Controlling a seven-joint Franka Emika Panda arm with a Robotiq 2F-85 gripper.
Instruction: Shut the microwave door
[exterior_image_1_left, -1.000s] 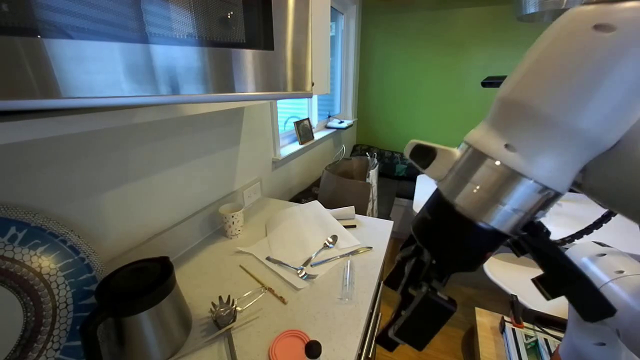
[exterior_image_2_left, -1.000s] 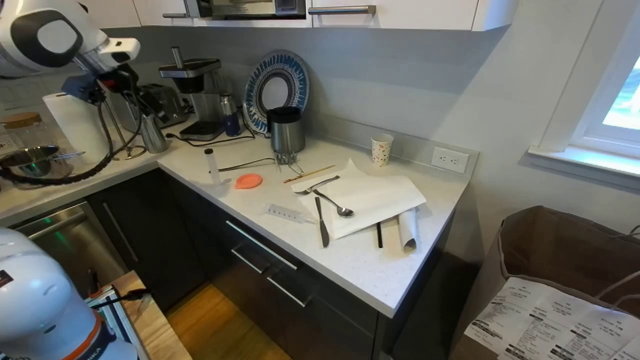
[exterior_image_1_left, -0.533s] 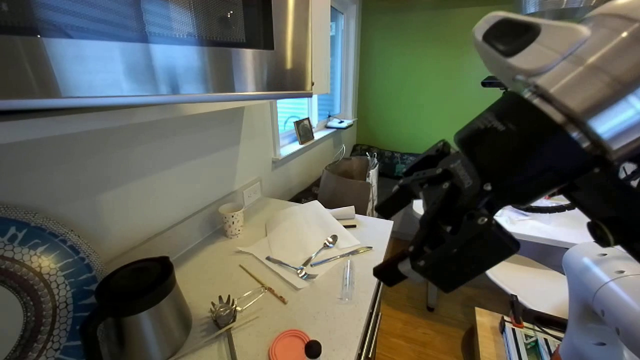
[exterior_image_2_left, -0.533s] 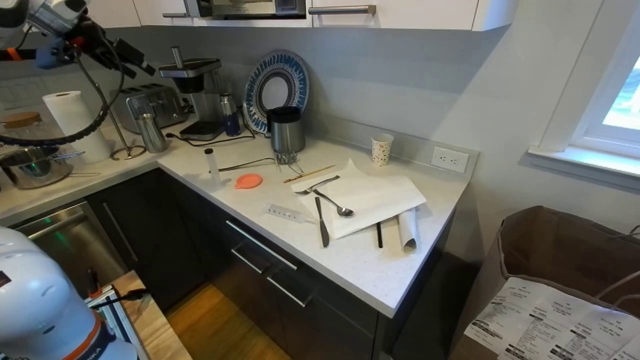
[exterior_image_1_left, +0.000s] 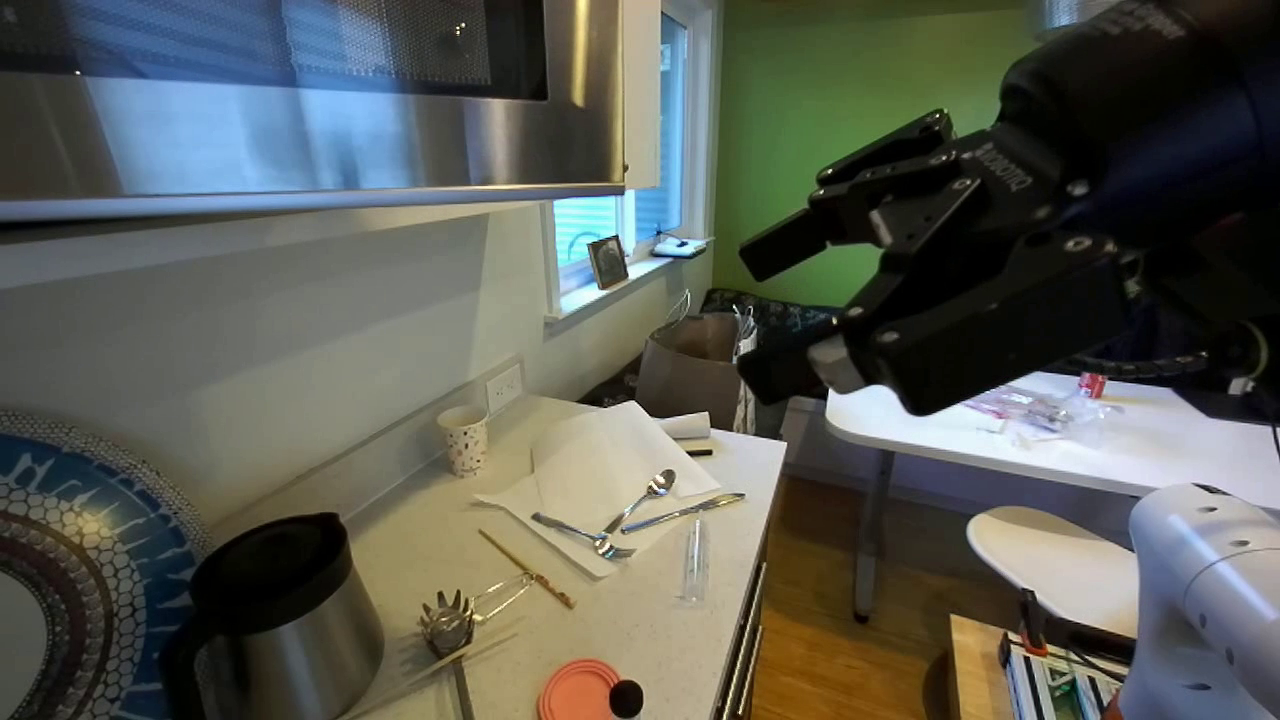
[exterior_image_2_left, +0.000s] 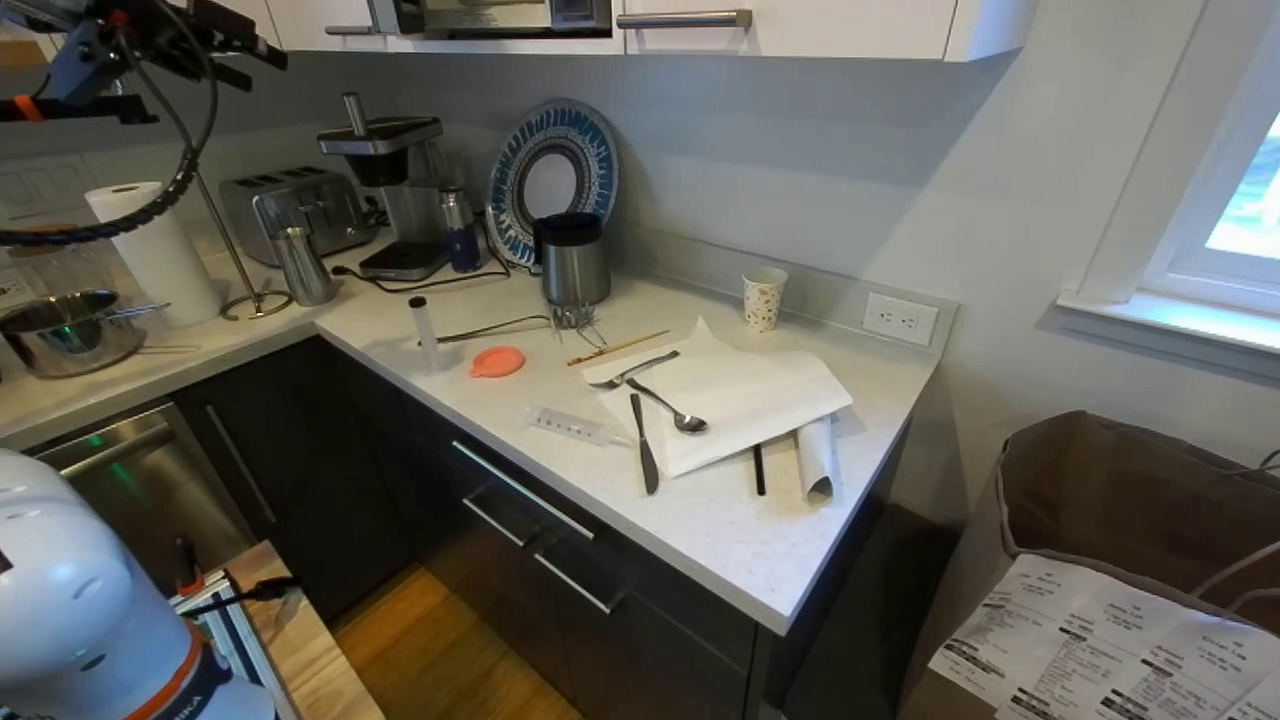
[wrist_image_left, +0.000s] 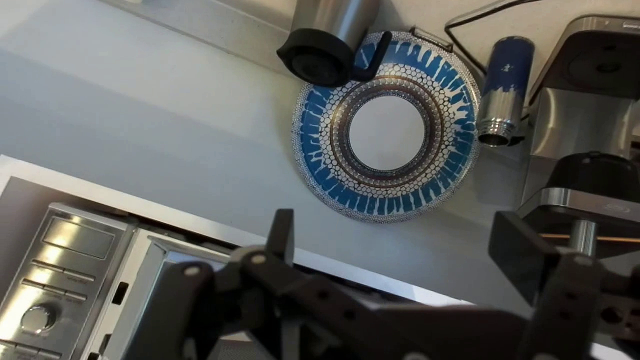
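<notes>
In an exterior view I have the microwave door (exterior_image_1_left: 300, 140) across the upper left, swung out at an angle; my hand (exterior_image_1_left: 780, 310) is at the right, released, fingers (exterior_image_1_left: 785, 245) spread, with a gap between it and the microwave door. In an exterior view I get only the lower part of the microwave (exterior_image_2_left: 505, 18), between white cabinets (exterior_image_2_left: 840, 30) above the counter (exterior_image_2_left: 720, 545), the hand at upper left. In the wrist view my fingers stand wide apart; the button panel (wrist_image_left: 60, 280) shows at lower left, the cavity (wrist_image_left: 151, 272) beside it uncovered and partly hidden by the hand.
</notes>
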